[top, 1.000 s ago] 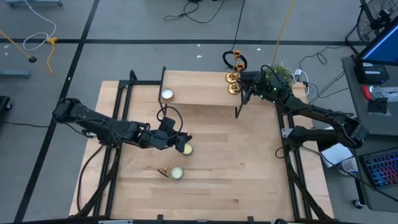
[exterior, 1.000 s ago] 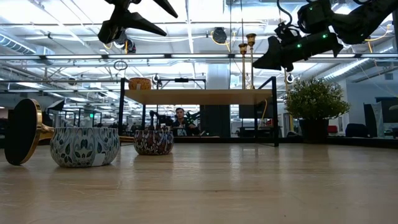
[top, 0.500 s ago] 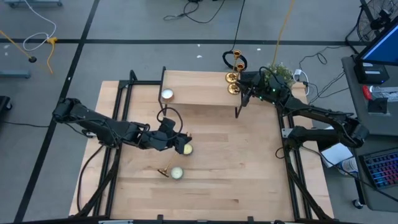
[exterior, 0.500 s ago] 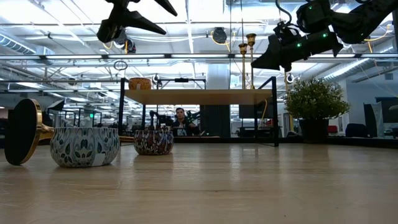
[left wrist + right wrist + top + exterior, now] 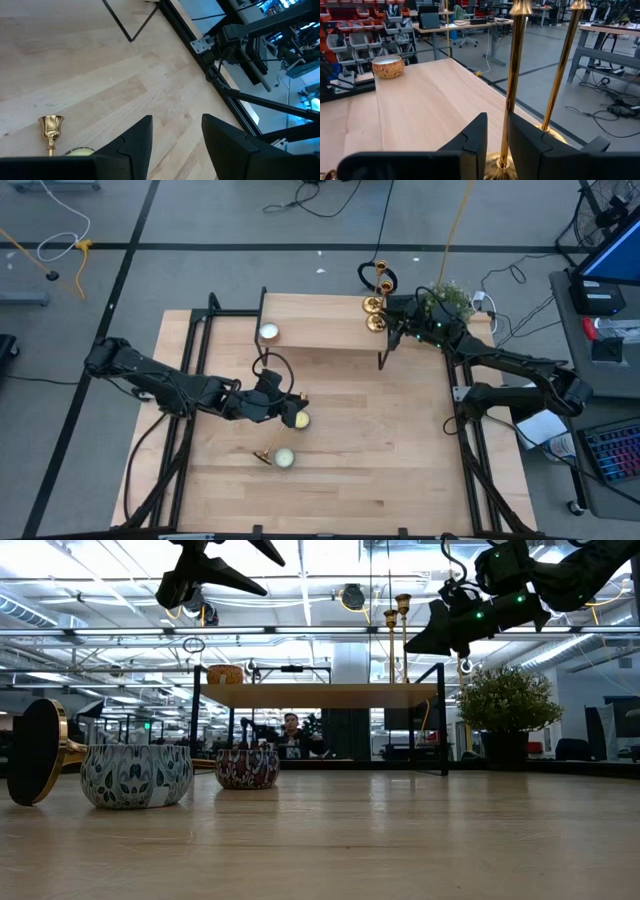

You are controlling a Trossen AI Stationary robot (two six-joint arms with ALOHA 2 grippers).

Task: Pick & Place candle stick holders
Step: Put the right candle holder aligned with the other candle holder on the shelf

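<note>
My right gripper (image 5: 495, 142) is on the raised shelf (image 5: 320, 322), its fingers closed around one gold candlestick's (image 5: 512, 85) stem. My left gripper (image 5: 175, 137) hangs open near the fallen candlestick (image 5: 263, 456).

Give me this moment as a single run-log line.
right gripper: around upright brass candlestick stem on shelf | second candlestick: upright beside | third candlestick: lying on table | left gripper: open, empty
</note>
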